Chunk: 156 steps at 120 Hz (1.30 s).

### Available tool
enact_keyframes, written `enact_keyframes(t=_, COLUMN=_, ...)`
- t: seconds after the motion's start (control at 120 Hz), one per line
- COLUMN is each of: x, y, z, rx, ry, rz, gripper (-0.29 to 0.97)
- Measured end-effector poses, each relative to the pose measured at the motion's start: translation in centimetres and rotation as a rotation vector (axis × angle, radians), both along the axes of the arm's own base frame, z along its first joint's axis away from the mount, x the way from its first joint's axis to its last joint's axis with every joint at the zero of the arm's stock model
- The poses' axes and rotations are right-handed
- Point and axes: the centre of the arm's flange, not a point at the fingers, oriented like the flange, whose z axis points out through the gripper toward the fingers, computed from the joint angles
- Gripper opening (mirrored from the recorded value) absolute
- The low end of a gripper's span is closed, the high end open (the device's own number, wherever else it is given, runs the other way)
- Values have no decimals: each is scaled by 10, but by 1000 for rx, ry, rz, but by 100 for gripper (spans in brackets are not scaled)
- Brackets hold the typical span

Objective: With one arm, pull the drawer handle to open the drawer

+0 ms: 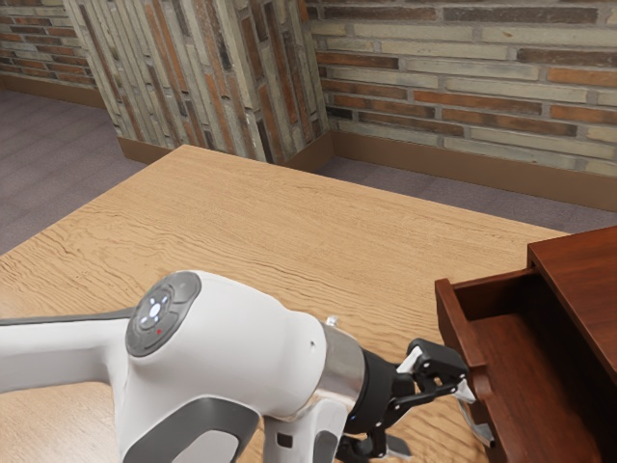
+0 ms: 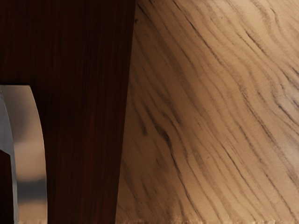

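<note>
At the end of the white arm (image 1: pixel 222 376), low in the exterior view: the black gripper (image 1: pixel 445 391), aimed toward that view's right. Cannot tell whether spread or clamped; too crowded against the dark wood to read. Right at its tip, touching or very nearly so, the handle (image 1: pixel 477 417): a curved silver bar, bowed out from the drawer front (image 1: pixel 455 323) toward the gripper. Long axis of the bar along the front panel, slanting in the exterior view from upper left down to lower right. In the wrist view, the same handle (image 2: pixel 28 154) as a pale metal arc just under the hand, standing off the drawer front (image 2: pixel 79 93), with the table (image 2: pixel 210 116) beside the panel's edge.

Behind the front panel, the drawer (image 1: pixel 525 381), standing well out of the dark red cabinet (image 1: pixel 578 275), inner floor and side walls open to view. Faces the exterior view's left, toward the arm; long axis from the front panel back into the cabinet, toward that view's right. Gripper on the outer side of the panel, drawer box beyond it.

Under everything, the light wood-grain table (image 1: pixel 270 222), cabinet at the exterior view's right edge. Further off, a brick wall (image 1: pixel 463 87) with brown skirting, and grey floor (image 1: pixel 48 145).
</note>
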Motion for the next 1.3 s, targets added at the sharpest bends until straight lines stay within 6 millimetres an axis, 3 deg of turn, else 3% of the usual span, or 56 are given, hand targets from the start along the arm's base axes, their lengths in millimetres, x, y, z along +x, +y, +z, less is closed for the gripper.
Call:
enact_keyframes(t=0.917, x=-56, y=31, z=3, rx=0, ry=-24, rz=22, gripper=62)
enact_keyframes(t=1.3, x=-72, y=38, z=7, rx=-4, ry=-33, rz=21, gripper=66)
